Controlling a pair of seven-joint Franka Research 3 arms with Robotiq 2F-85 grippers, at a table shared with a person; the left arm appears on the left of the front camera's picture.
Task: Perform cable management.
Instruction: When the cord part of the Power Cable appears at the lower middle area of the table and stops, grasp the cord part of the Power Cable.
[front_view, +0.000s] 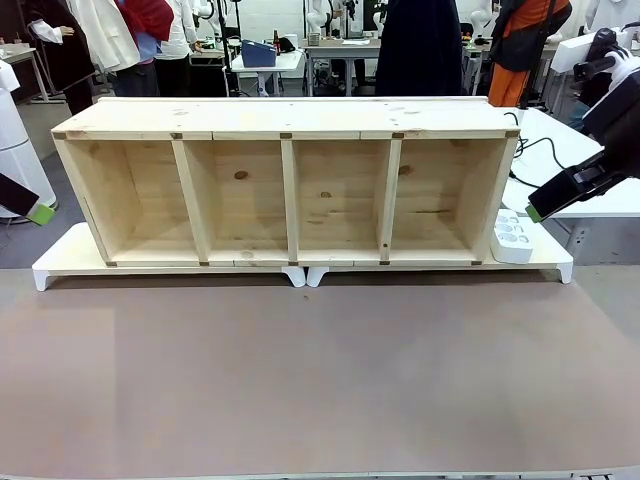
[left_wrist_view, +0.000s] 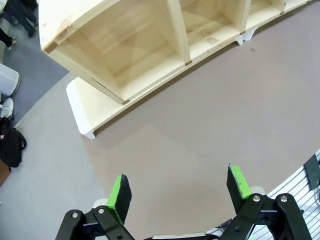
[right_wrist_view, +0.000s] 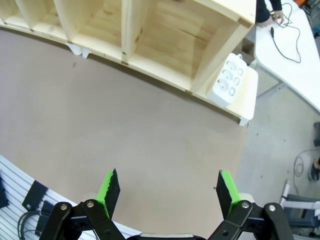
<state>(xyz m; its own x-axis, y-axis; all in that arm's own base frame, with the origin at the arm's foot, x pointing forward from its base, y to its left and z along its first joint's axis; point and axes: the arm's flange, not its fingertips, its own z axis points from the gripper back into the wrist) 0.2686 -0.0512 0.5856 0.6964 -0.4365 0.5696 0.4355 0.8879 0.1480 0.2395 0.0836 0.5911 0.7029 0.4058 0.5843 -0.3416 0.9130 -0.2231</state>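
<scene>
Above the brown tabletop, the left gripper and right gripper are spread wide, grasping nothing. No step seems begun: the thin black cable, lying on the white table behind the four-bay pine shelf, must first be reached. No writing can be read.

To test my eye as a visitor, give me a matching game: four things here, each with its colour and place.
1 wooden shelf
2 power strip
3 cable
4 tabletop

A black, on the white table at far right
B white, at the shelf's right end
C brown, in front of the shelf
D pale, on white risers

Pairs: 1-D, 2-B, 3-A, 4-C
</scene>
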